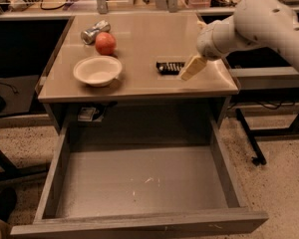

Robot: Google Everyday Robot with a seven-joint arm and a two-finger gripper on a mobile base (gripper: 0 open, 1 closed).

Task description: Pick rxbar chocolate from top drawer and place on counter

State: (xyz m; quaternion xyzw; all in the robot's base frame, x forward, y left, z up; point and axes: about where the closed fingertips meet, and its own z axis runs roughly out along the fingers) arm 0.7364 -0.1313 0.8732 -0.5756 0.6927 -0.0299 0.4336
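- Where the tan counter (139,34) runs right of centre, lying flat with white lettering up: rxbar chocolate (169,66), long side across the view, near the front edge.
- Just right of the rxbar chocolate, tilted down toward the tabletop: cream-coloured gripper (190,68). Touching the wrapper's end or barely off it, cannot tell which.
- Open or closed, for the gripper: open.
- Behind the gripper, reaching in from the upper right corner and crossing the counter's right edge: pale rounded arm (261,19).
- Left of the wrapper and well apart from it, upright near the front-left of the counter: white bowl (97,70).
- Just behind the bowl: red apple (105,43); beside that, toward the back-left, lying on its side: silver can (94,32).
- Below the counter, pulled far out toward the camera: top drawer (139,183), grey floor marked by a few pale scuffs, tall side walls, thick front panel nearest the view.
- Under the counter's front-left, above the drawer's back corner: small pale printed packet (87,114).
- All around, under the dark frame legs: speckled floor (281,183).
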